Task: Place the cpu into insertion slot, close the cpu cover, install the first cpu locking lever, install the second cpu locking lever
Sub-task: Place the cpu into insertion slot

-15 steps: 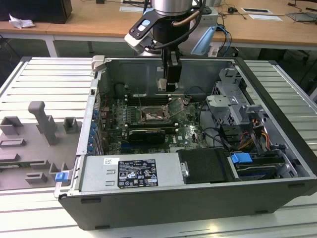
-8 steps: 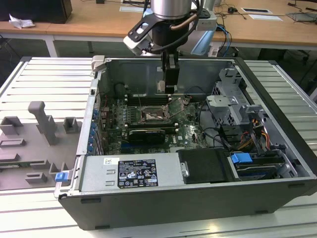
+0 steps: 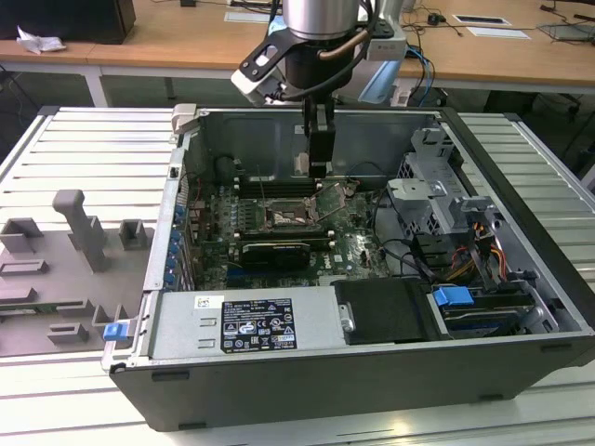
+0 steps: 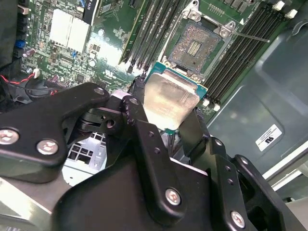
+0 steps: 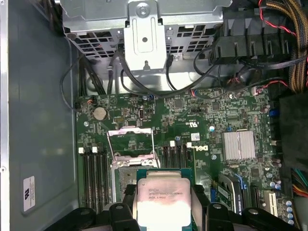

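Note:
My gripper (image 3: 320, 160) hangs inside the open computer case, shut on the cpu (image 4: 169, 98), a flat square chip with a pale metal face and green edge. In both wrist views the black fingers (image 4: 137, 113) clamp the chip by two opposite sides. The cpu (image 5: 161, 199) is held in the air above the green motherboard, a short way off from the insertion slot (image 4: 196, 44), whose dark contact field lies bare. The insertion slot (image 3: 282, 219) sits mid-board. The cpu cover (image 5: 130, 131) stands swung open beside the slot. A thin locking lever (image 4: 246, 35) sticks out past the socket.
Long black memory slots (image 4: 156, 29) flank the socket. A silver heatsink (image 5: 238, 145) sits on the board, a metal drive cage (image 3: 429, 195) and cable bundles at the exterior view's right. The case walls (image 3: 177, 200) ring the board. Grey fixtures (image 3: 79, 228) stand outside.

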Tool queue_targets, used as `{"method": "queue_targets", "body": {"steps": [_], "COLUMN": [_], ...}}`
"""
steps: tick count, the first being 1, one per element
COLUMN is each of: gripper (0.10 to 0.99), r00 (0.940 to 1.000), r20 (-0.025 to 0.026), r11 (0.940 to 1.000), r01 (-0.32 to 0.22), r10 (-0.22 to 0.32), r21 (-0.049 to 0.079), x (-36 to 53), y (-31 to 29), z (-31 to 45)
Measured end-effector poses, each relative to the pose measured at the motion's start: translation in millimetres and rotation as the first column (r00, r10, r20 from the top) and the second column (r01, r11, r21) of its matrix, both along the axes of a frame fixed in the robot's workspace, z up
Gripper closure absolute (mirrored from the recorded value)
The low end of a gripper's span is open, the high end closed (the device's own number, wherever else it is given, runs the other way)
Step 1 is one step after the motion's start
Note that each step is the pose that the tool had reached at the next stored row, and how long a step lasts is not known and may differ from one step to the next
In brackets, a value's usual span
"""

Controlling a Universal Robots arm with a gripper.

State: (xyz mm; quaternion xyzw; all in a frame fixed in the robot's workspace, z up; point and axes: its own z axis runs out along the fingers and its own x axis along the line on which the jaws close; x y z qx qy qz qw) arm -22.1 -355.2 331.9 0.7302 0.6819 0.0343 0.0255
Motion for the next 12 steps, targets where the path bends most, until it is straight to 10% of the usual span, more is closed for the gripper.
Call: {"method": "queue_targets", "body": {"steps": [12], "gripper": [0.553], "r00": [0.9999], "r20": [0.0000], "r11": [0.9999], "r01": [0.013], "r10": [-0.013], "r21": [0.000], "x": [0.0], "y": [0.0], "z": [-3.1]}}
